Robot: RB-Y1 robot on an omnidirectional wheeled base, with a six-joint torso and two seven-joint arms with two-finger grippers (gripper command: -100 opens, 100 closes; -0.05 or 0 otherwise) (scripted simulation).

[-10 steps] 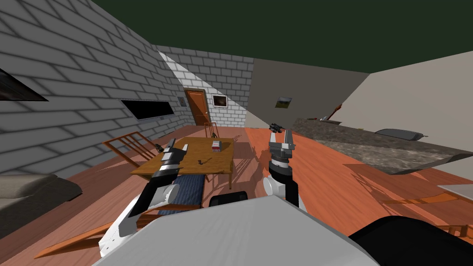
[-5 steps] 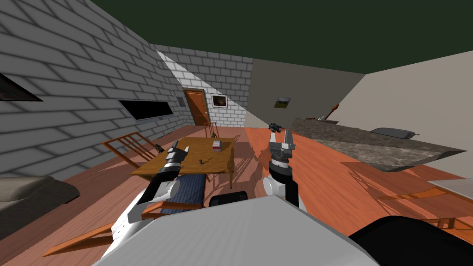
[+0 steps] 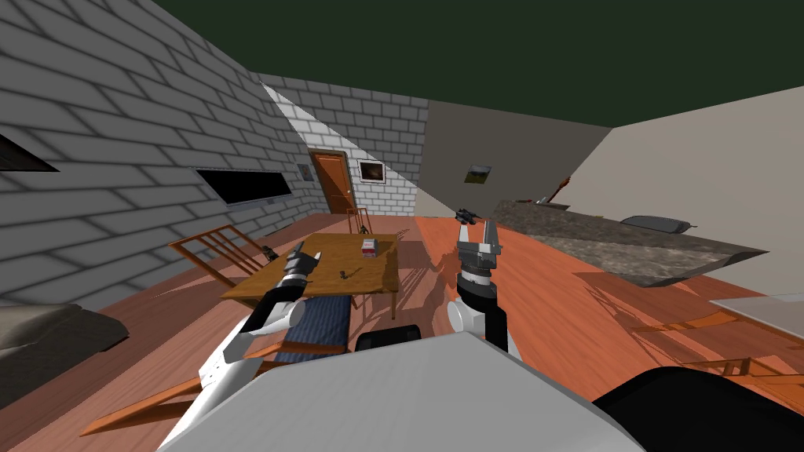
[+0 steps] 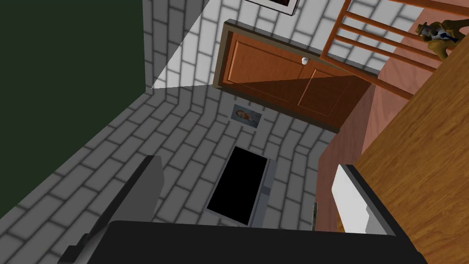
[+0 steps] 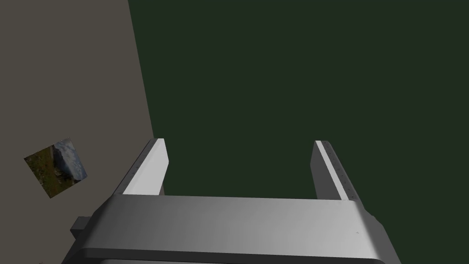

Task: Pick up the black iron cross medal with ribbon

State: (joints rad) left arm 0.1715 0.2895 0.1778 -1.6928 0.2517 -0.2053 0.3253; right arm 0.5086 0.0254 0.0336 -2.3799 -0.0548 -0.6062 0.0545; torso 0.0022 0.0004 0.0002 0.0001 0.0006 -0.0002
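In a grey brick room, a brown wooden table (image 3: 338, 251) is standing on the orange floor. The small dark medal (image 3: 343, 274) is lying near the table's front edge. The left gripper (image 3: 307, 253) is hovering over the table's left edge, near the medal, its fingers spread wide and empty. The right gripper (image 3: 479, 229) is pointing upward, its fingers wide apart.

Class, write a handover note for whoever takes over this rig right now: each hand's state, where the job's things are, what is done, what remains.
Left hand: open, empty, at the near left edge of the wooden table.
Right hand: open, empty, raised beside the table, pointing up.
Medal: seemingly the small dark object lying on the table, right of the left hand, apart from it.
Done: nothing grasped.
Left: move the left hand over the medal, lower, close, lift.
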